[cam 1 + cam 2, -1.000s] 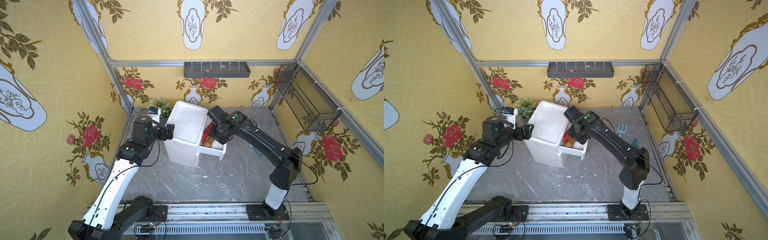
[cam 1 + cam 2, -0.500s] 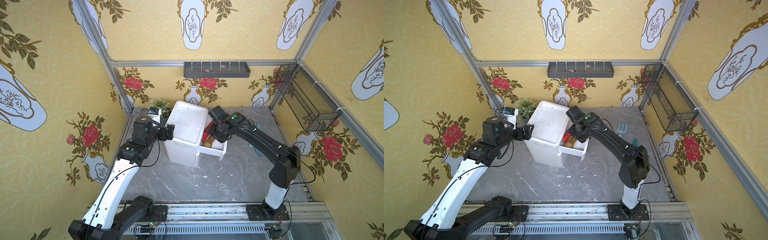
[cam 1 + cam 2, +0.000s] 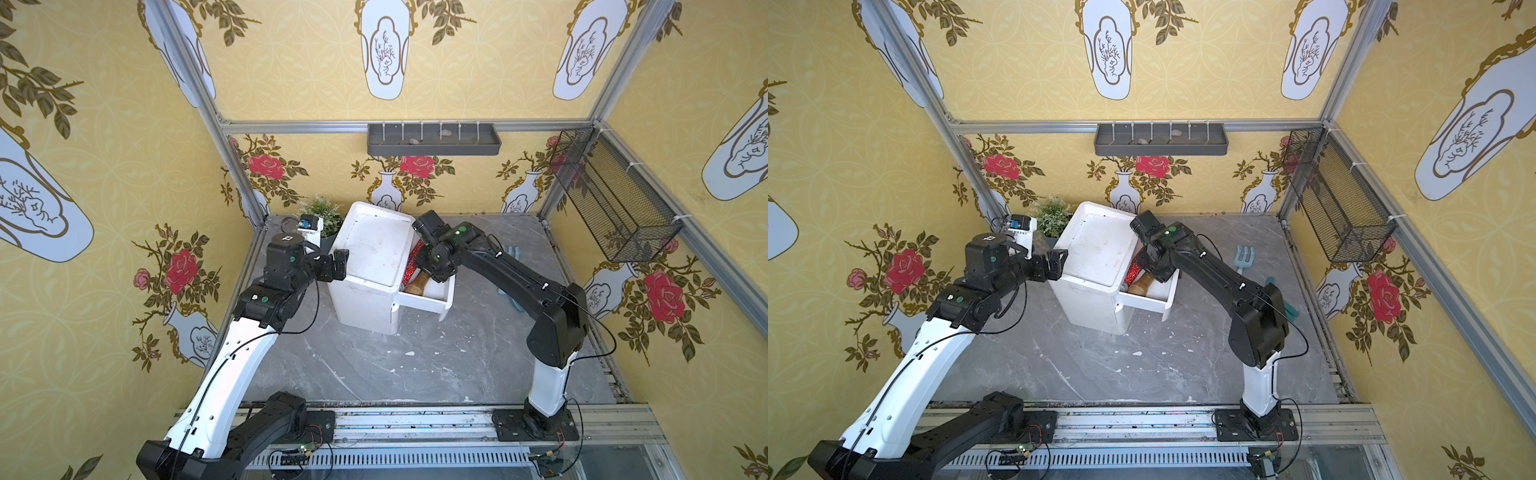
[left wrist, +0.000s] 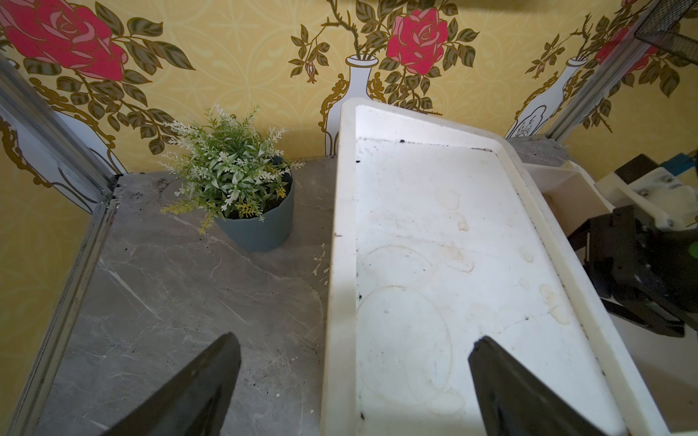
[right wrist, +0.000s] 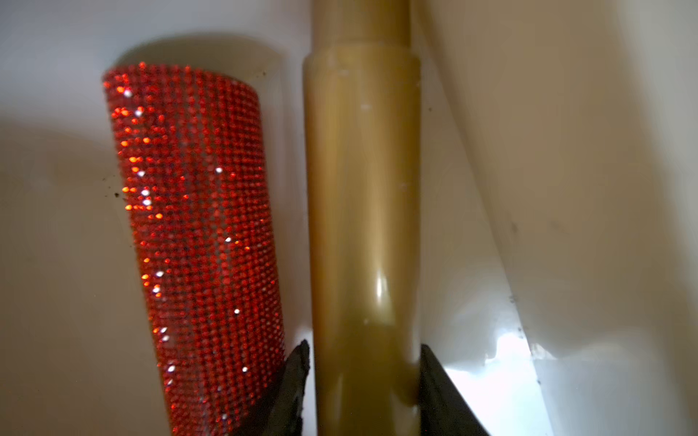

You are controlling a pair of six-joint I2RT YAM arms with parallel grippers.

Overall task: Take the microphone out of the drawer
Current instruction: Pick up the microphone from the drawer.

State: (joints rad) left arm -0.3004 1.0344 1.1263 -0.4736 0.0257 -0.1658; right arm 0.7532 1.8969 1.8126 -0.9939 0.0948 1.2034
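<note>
A white cabinet [image 3: 374, 257] stands at the back of the table with its drawer [image 3: 432, 300] pulled out to the right. In the drawer a gold microphone [image 5: 362, 188] lies beside a red glittering cylinder [image 5: 200, 207]. In both top views the gold end [image 3: 1144, 283] shows near the drawer front. My right gripper [image 5: 362, 345] reaches down into the drawer and is shut on the microphone's handle, one finger on each side. My left gripper [image 4: 357, 339] is open and straddles the cabinet's left top edge, holding nothing.
A potted plant [image 4: 241, 188] stands in the back left corner beside the cabinet. A pale blue hand fork [image 3: 1244, 255] and a teal tool [image 3: 1287, 307] lie on the table to the right. A grey shelf [image 3: 432, 141] and a wire basket [image 3: 615, 208] hang on the walls.
The right gripper's fingers have drawn together onto the gold microphone handle in the drawer. The left arm has not moved.
</note>
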